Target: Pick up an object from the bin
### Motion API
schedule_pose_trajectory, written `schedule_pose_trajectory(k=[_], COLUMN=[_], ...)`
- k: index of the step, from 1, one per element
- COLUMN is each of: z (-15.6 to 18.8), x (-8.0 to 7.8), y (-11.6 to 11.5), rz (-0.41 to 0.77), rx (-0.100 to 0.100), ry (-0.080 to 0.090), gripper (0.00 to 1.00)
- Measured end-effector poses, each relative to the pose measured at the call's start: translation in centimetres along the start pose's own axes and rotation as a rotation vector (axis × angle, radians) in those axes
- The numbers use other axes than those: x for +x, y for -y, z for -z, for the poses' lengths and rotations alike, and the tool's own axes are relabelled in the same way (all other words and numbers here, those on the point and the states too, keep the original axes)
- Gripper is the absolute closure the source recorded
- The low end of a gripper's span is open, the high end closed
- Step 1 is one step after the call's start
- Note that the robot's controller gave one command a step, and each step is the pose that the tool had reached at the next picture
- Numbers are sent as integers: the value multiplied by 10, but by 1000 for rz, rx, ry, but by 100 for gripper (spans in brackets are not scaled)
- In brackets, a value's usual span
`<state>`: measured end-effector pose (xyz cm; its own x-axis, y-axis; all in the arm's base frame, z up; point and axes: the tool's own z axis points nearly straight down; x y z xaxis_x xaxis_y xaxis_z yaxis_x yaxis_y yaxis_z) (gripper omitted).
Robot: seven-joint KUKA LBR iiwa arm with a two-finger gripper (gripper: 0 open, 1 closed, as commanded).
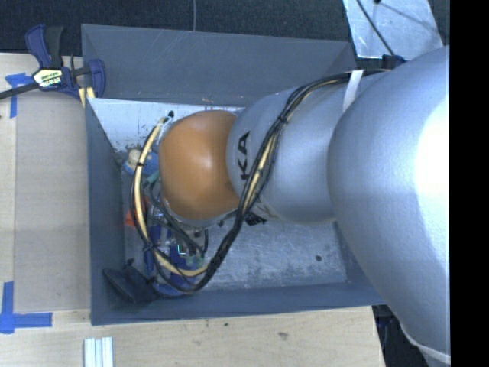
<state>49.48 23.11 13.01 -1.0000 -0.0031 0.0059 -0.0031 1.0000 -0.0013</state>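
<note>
Black angular object [126, 284] lies just down-left of orange wrist cover [195, 167]; gripper [174, 247] beneath cover, opening indeterminable.

Grey bin [229, 60], silver arm [367, 167], orange wrist cover [195, 163]

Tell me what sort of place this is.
Likely a robotics lab picking cell: a grey metal bin, a big silver arm with an orange cover reaching in, cables along its wrist.
</note>
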Motion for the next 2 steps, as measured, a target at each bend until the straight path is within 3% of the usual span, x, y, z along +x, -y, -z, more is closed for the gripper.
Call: schedule_pose_trajectory(k=[1, 2], z=[-57, -52], x=[-3, -4], y=[50, 48], rz=[8, 11], rx=[-11, -10], ry=[17, 16], gripper=[0, 100])
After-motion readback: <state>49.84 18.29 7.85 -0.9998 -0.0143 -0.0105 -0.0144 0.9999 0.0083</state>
